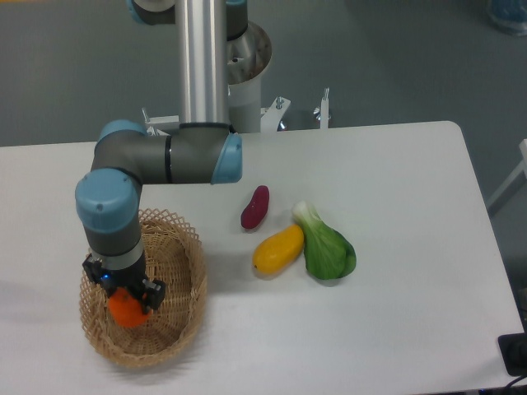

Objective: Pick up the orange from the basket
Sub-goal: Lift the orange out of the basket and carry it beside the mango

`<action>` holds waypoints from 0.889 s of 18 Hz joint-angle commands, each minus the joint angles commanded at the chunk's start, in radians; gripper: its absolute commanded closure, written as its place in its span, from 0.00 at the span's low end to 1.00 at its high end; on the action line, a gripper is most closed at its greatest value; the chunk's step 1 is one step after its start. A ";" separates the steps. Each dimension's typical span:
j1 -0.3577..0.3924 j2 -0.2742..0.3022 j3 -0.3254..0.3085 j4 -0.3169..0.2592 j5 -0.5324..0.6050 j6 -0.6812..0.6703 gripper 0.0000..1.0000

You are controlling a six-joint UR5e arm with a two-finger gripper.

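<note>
The orange point(124, 311) is a small bright-orange fruit inside the tan wicker basket point(185, 280) at the table's front left. My gripper point(126, 300) comes straight down over it, its dark fingers closed on both sides of the fruit. The orange looks slightly raised above the basket floor, though the wrist hides its top. The arm's grey and blue wrist stands directly above the basket.
To the right of the basket lie a dark red oblong fruit point(255, 206), an elongated yellow-orange fruit point(278, 249) and a green leafy vegetable point(327, 247). The arm's column point(204, 62) rises at the back of the white table point(395, 329).
</note>
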 joint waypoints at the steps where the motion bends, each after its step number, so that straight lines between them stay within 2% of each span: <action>1: 0.032 0.018 0.002 -0.003 0.000 0.015 0.30; 3: 0.094 0.069 -0.003 -0.008 -0.002 0.081 0.29; 5: 0.153 0.095 -0.005 -0.011 -0.006 0.213 0.29; 8: 0.215 0.117 -0.003 -0.018 -0.008 0.310 0.29; 12: 0.324 0.132 0.015 -0.086 -0.011 0.491 0.29; 16: 0.382 0.108 0.058 -0.110 -0.012 0.549 0.29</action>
